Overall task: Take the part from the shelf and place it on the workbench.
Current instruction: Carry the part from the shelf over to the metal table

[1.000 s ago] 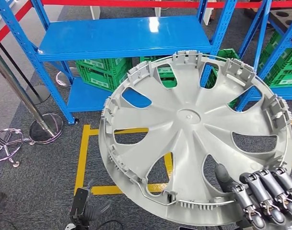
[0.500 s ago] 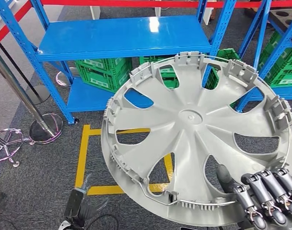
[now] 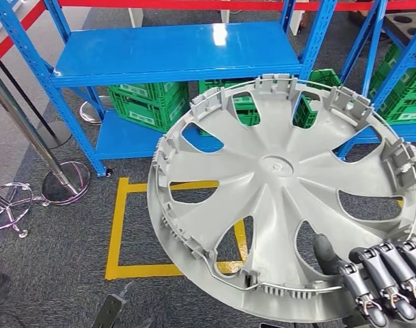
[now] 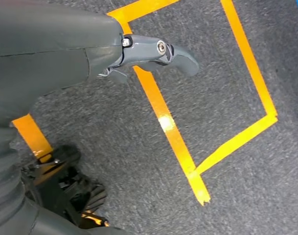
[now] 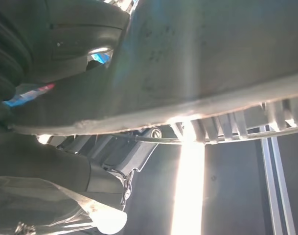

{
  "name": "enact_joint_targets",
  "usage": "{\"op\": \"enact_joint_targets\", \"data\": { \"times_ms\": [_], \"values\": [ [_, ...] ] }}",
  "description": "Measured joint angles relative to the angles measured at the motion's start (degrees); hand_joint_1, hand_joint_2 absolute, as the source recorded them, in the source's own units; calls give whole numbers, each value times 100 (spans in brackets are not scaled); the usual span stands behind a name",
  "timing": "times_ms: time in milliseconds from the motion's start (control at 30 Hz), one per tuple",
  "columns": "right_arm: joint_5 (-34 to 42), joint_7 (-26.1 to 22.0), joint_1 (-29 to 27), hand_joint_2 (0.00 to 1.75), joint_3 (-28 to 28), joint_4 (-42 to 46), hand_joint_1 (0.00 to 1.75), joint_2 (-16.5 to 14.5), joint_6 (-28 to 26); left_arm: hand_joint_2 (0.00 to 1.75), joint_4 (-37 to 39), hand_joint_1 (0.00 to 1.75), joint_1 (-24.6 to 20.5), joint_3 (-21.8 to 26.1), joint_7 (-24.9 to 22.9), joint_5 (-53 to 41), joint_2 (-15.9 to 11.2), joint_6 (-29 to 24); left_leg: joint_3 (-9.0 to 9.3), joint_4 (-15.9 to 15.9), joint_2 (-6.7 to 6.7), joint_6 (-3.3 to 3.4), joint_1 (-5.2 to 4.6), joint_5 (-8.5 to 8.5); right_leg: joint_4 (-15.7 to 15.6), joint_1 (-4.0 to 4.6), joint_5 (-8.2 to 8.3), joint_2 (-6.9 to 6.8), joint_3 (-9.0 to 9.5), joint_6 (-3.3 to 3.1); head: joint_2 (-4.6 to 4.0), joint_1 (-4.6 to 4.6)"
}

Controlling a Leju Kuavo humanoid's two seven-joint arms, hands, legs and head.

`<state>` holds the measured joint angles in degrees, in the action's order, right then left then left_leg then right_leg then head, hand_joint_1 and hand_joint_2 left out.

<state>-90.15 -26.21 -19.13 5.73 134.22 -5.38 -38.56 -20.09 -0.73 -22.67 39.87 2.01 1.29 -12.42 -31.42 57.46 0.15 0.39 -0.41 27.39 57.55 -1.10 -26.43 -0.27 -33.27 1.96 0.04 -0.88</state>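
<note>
Matt grey plastic wheel cover (image 3: pixel 278 198); glossy blue metal shelf (image 3: pixel 175 51).

Grey hubcap (image 3: pixel 278 198), blue shelf (image 3: pixel 175 51)

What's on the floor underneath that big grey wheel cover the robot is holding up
Through the wheel cover's openings you see grey carpet, part of the yellow tape square, blue shelf and green crates. The solid spokes hide the rest. The right hand grips its rim.

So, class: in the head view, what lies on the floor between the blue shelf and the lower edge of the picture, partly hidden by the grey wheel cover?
A yellow tape rectangle on grey carpet, seen in the head view.
</note>
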Motion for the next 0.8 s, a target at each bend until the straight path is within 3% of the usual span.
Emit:
{"op": "enact_joint_targets", "data": {
  "times_ms": [467,800],
  "values": [
    [1,49,-4,175,-8,0,175,0,0,175,264,0,71,-26,-48,-196,15,98,-3,0,0,-5,0,-4,0,0,0,1,-3,0,0,0],
    [1,86,1,175,-22,0,175,0,0,175,846,0,64,-24,-1014,-142,-60,7,-6,0,0,-6,1,-4,0,1,0,0,-6,0,0,0]
  ]
}}
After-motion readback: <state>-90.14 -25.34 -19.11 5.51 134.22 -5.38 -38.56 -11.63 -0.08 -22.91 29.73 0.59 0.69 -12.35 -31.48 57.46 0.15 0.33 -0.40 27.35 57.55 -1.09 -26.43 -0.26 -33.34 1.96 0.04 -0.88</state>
